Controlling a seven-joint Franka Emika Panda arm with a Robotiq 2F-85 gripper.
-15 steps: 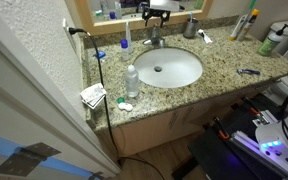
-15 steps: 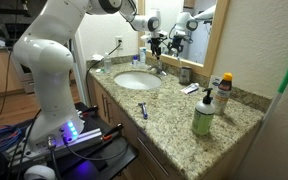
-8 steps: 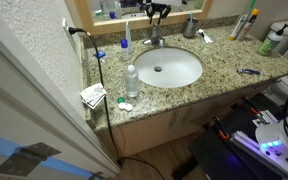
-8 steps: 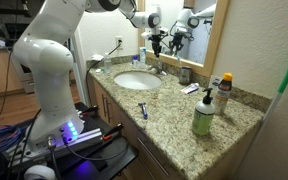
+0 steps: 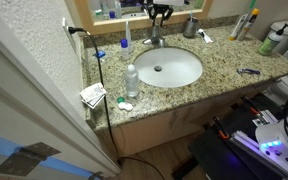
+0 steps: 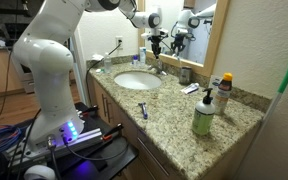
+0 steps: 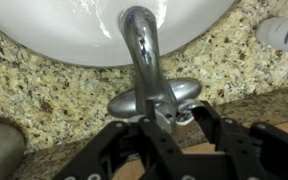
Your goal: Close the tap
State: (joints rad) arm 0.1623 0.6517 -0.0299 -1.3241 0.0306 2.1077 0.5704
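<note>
The tap [image 7: 139, 45] is a small shiny silver faucet whose curved spout reaches over the white basin [image 7: 74, 30]. In the wrist view my gripper [image 7: 179, 110] is part open around the lever handle [image 7: 184, 113] behind the spout, with a black finger on each side of it. Both exterior views show the gripper [image 5: 159, 17] [image 6: 155, 47] pointing down just above the tap [image 5: 154, 40] [image 6: 156, 68], at the back of the basin [image 5: 189, 75] [image 6: 124, 84]. No water stream is visible.
On the granite counter a clear plastic bottle [image 5: 132, 80] stands by the basin's front. A grey metal cup [image 5: 191, 27] [image 7: 2, 150] sits beside the tap. A razor [image 6: 142, 110] and a green soap bottle [image 6: 203, 115] lie further along. The mirror rises right behind the tap.
The jaws have gone from wide open to part open around the lever handle. The arm has hardly shifted.
</note>
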